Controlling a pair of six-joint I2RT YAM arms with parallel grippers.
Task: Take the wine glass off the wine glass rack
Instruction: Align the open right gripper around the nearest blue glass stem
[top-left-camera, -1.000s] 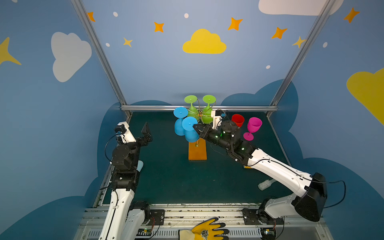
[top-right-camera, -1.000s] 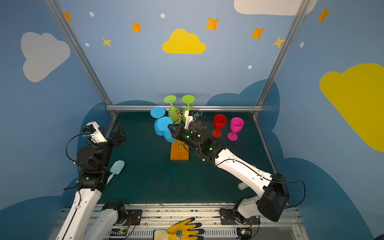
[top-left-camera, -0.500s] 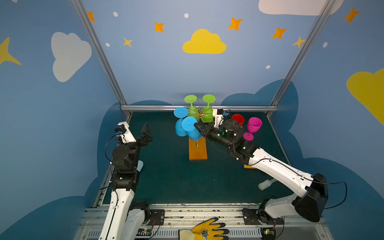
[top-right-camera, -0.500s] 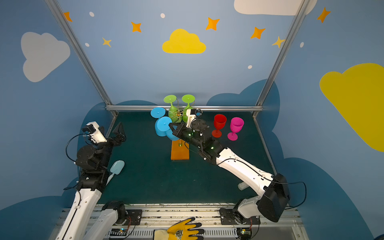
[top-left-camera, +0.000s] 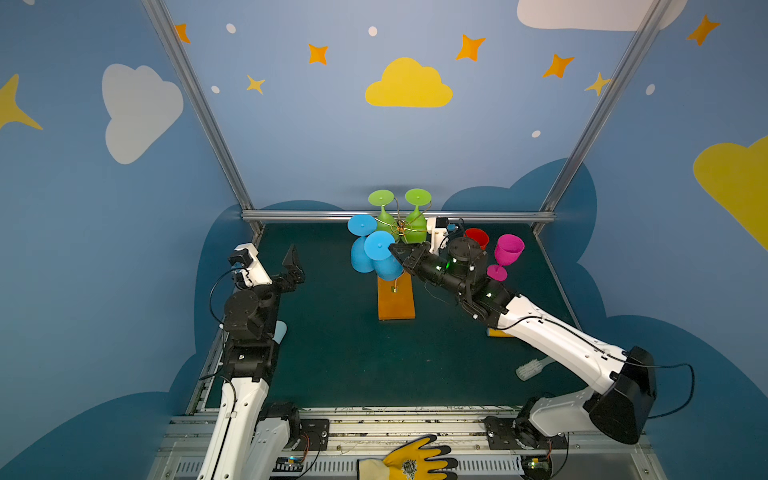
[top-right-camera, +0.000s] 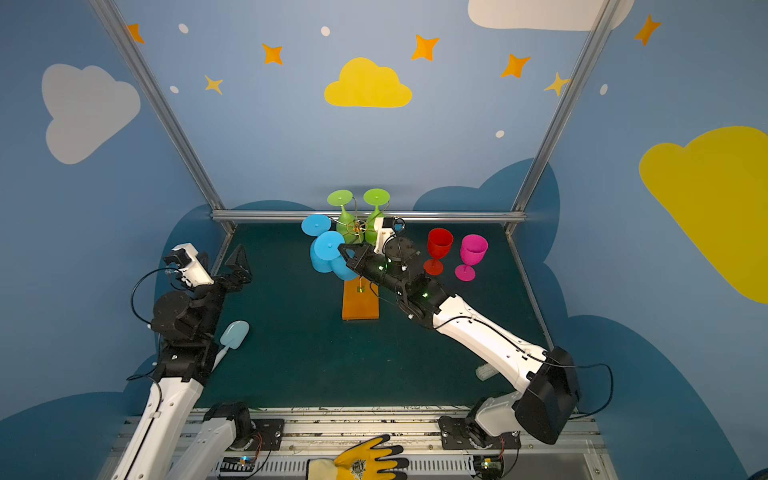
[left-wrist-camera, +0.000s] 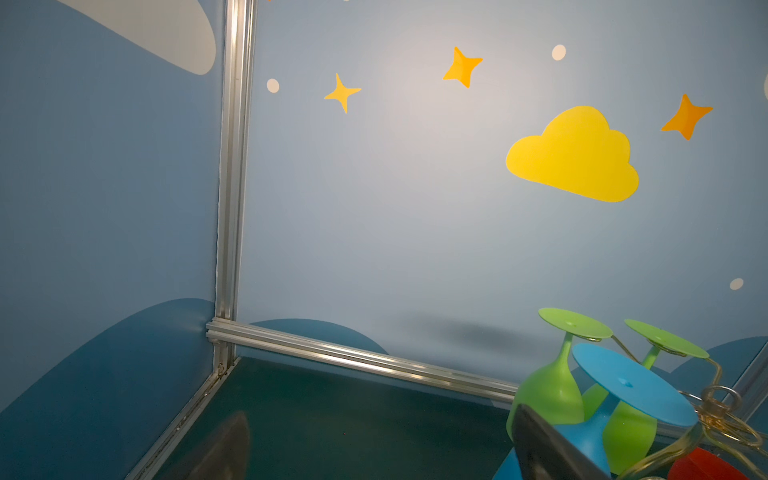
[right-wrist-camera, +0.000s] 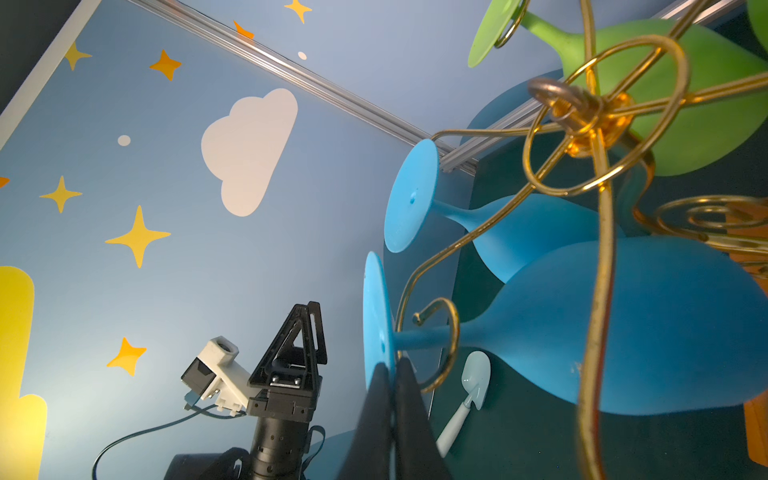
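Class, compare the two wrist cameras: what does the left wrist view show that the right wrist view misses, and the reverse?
Only the left wrist view: the edge of a red plastic glass. Only the right wrist view: the right gripper, its fingers shut on the foot rim of the nearer blue plastic wine glass; a pale blue plastic spoon; the other arm's white wrist camera. Both: the thin gold wire wine glass rack, the hanging green plastic wine glasses, and a round blue glass foot.

Stem of wine glass rack (top-left-camera: 401, 227) behind blue glass (top-left-camera: 384, 259), red glass (top-left-camera: 477, 237) half hidden by right arm (top-left-camera: 552, 340)
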